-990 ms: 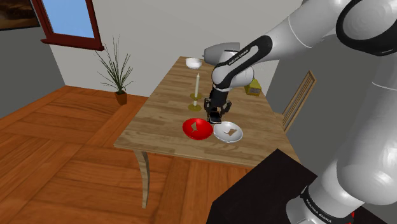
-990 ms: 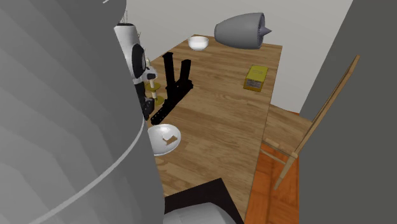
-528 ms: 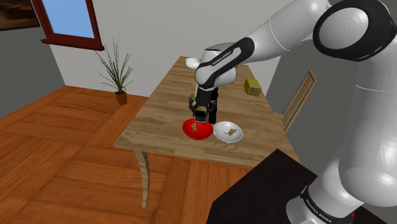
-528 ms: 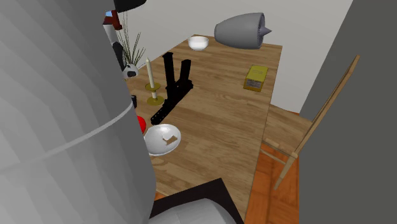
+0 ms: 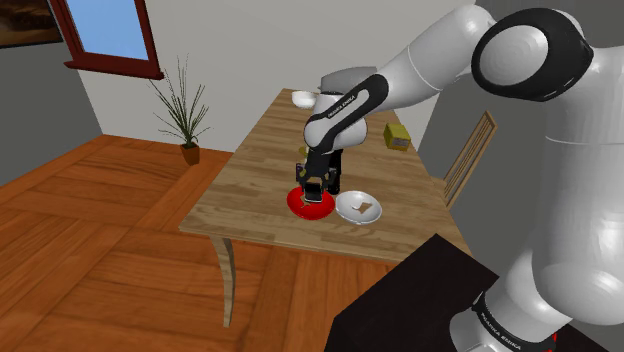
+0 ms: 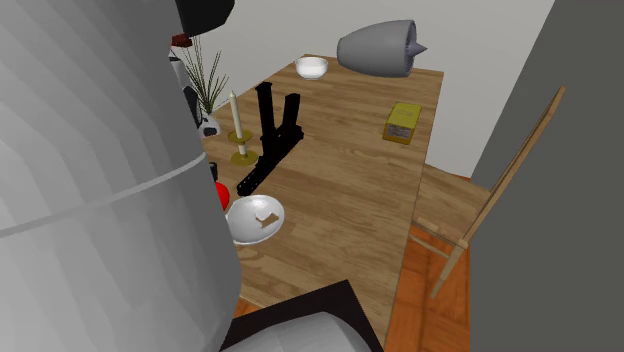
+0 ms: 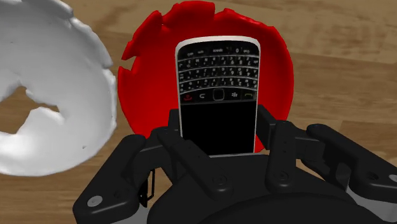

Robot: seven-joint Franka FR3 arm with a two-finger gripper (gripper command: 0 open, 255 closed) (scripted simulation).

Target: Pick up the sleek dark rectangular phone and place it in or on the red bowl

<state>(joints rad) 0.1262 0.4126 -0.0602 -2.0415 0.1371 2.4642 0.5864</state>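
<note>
Placing step: gripper (image 7: 219, 130) pinches the dark keypad phone (image 7: 218, 89) by its lower sides, phone poised directly over the red bowl (image 7: 280, 70), white dish (image 7: 57, 83) just beside; next move likely calls for a short descent, then release inside the red rim.

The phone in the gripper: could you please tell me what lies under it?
Under the phone, clasped by the gripper, is the red bowl, showing on both sides of it. The phone covers the bowl's middle, so any contents there are hidden.
</note>
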